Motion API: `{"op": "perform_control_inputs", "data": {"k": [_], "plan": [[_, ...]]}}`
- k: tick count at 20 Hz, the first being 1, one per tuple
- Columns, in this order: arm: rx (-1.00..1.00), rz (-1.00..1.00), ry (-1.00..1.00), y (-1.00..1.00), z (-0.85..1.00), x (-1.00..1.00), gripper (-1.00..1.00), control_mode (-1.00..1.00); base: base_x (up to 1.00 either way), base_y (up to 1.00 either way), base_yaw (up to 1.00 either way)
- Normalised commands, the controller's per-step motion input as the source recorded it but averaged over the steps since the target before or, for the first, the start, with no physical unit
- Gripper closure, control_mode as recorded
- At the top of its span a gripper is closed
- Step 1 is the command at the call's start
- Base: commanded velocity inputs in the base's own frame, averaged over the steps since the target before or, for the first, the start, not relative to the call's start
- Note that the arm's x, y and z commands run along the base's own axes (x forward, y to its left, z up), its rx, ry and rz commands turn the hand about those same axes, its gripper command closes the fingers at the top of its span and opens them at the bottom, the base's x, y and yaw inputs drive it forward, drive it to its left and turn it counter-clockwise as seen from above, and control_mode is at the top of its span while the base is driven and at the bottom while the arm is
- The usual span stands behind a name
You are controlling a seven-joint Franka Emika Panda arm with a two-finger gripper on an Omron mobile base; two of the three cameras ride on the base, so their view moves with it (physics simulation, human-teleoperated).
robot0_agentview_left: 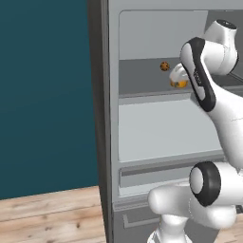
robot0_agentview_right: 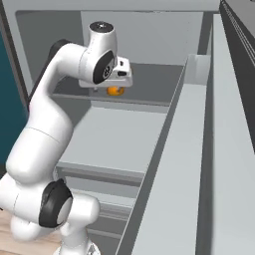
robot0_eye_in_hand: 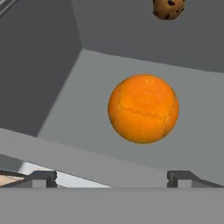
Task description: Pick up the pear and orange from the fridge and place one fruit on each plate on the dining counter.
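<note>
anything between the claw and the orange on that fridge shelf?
Nothing visible. In the hand view the orange sits on bare shelf straight ahead of the open claw, with only the shelf's front edge below it. The brown speckled ball lies farther back, off the approach line.

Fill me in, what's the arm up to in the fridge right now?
The arm is reaching into the fridge with its gripper open, lined up on the orange, which sits on the upper shelf. The fingertips are short of the fruit, so nothing is gripped yet. A small dark speckled ball sits further back on the same shelf.
</note>
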Motion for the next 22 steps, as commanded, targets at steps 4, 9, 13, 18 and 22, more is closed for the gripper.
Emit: {"op": "perform_control_inputs", "data": {"k": [4, 9, 13, 18, 22], "plan": [[-0.01, -0.11, 0.06, -0.03, -0.14, 0.52, -1.0, -1.0, 0.0, 0.0, 0.0], [-0.02, -0.1, 0.11, 0.0, -0.26, 0.48, -1.0, -1.0, 0.0, 0.0, 0.0], [-0.01, -0.09, 0.09, -0.03, -0.26, 0.39, -1.0, -1.0, 0.0, 0.0, 0.0], [-0.01, -0.04, 0.05, -0.01, -0.23, 0.15, -1.0, -1.0, 0.0, 0.0, 0.0], [-0.06, 0.0, 0.0, 0.03, -0.3, -0.15, 1.0, -1.0, 0.0, 0.0, 0.0]]}}
